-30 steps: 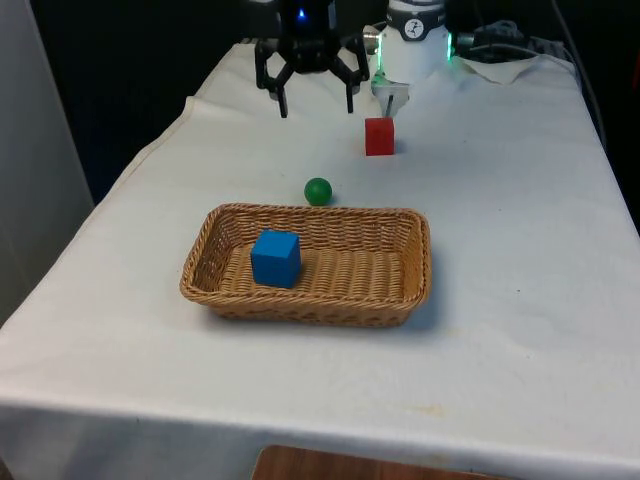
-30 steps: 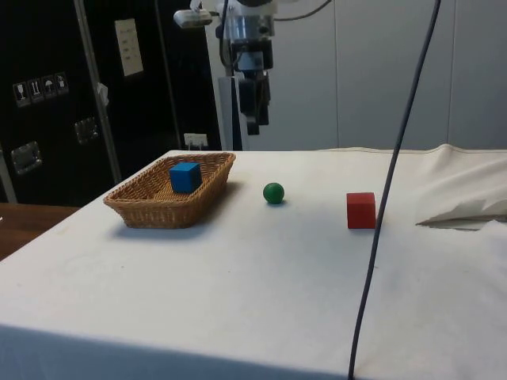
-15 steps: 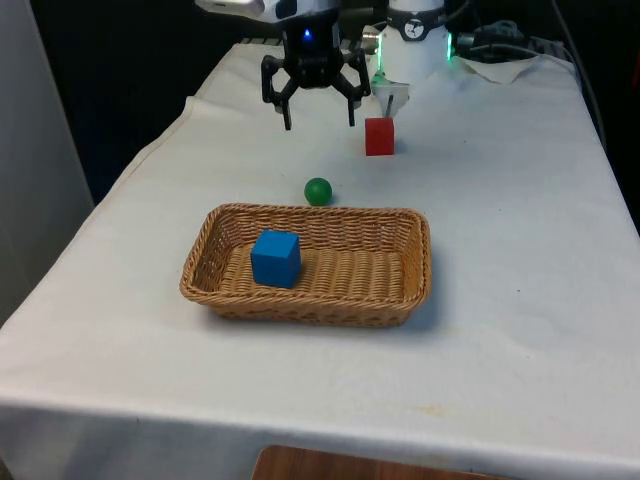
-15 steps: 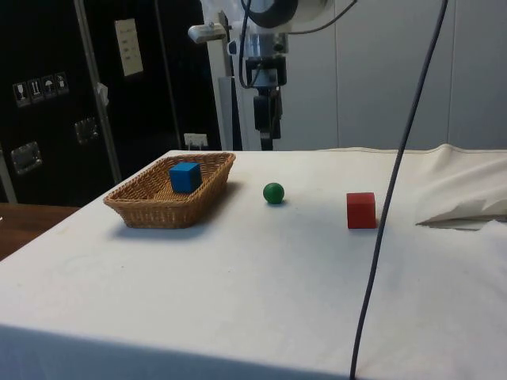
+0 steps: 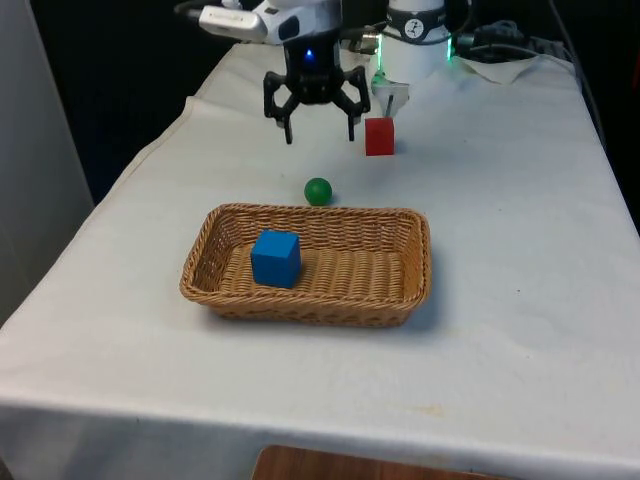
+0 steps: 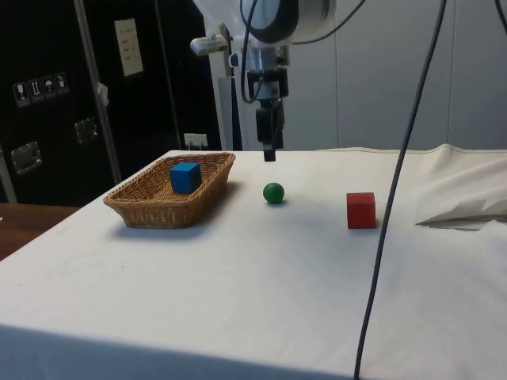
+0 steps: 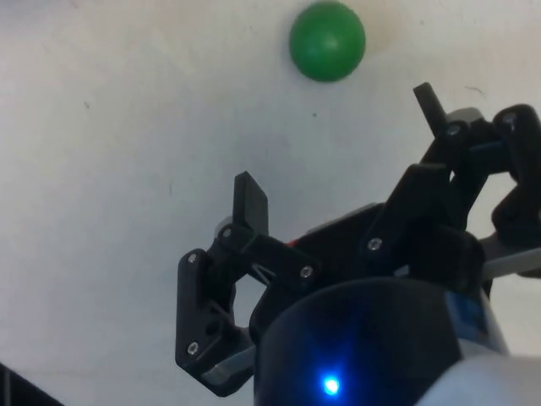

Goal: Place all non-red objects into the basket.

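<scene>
The white arm reaches out over the far part of the worktop with its wrist turned straight down, so the black pincer hangs vertically in the air, its two fingers spread wide apart and holding nothing. In the front view the pincer hovers beyond the green ball, with the red cube just to the front view's right of it. The side view shows what the front view cannot: the pincer is well clear of the cloth, its tips stopping above the height of the green ball, and it stands almost directly over that ball rather than over the red cube, which sits apart towards the robot's end. In the wrist view the spread fingers frame bare white cloth, and the green ball lies beyond the fingertips, not between them. The wicker basket rests nearer the camera in the front view, and the blue cube sits inside it towards the front view's left end; in the side view the blue cube rises above the basket's rim. The green ball lies on the cloth just outside the basket's far long wall, near it but not touching.
</scene>
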Controlling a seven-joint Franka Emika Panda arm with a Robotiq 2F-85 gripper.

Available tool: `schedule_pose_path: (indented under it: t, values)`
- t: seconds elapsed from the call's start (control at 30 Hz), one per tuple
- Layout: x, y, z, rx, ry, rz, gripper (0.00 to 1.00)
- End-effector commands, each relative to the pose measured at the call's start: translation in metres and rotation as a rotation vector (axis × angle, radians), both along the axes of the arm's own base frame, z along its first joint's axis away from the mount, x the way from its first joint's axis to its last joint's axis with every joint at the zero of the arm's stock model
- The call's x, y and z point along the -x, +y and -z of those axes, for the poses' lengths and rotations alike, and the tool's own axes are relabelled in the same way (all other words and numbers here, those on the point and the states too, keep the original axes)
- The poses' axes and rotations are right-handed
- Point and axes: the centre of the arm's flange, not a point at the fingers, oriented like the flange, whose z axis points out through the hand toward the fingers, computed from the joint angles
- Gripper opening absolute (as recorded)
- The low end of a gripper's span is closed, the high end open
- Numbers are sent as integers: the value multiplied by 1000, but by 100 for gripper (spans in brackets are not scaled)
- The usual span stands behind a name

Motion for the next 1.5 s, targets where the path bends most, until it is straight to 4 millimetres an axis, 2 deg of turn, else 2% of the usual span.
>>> schedule_pose_path:
  t: [0.0, 0.4, 1.47]
  values:
    - [-2, 0, 4, -9, -8, -2, 100]
    - [-10, -6, 32, -13, 16, 3, 100]
    - [-9, -3, 76, -47, -25, 7, 100]
